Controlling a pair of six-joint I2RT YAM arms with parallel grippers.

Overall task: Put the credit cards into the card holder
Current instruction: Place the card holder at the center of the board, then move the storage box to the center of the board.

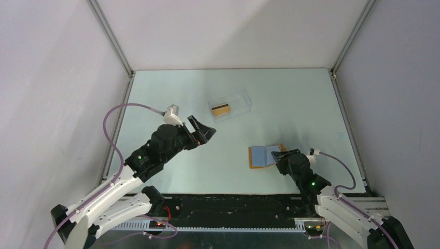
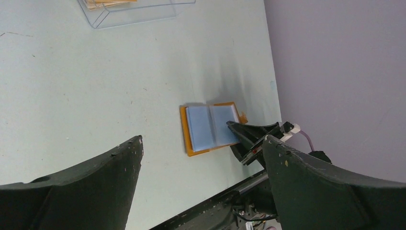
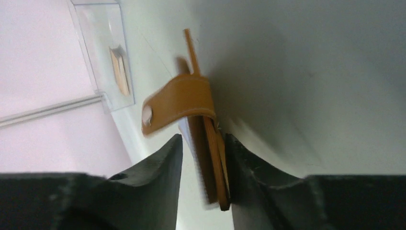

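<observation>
Between the jaws of the right gripper [image 1: 284, 156], the right-hand cover of the card holder [image 1: 262, 156] is straddled edge-on, with its snap strap [image 3: 177, 103] curling out just beyond the fingertips. The jaws are drawn close. One finger seems to be against the orange cover and a sliver of gap is seen on the other side, so whether a real pinch is made cannot be told.

The holder is laid open on the table [image 1: 171, 88], blue-grey pockets up, and no card can be seen slotted into it. Nothing of the task is judged done, then. The credit cards [image 1: 220, 109] are seen inside the clear box [image 1: 239, 101], well ahead of the right gripper and off to its left (a dark stripe is shown on the top one; how many lie there cannot be told).

Over on the other side, the left gripper [image 1: 203, 126] is held wide open and empty above the table. The box is just ahead of its fingertips and the holder well off to its right. Every card is left to be fetched out and slipped into a pocket, and the right gripper is at the opened holder's cover.
</observation>
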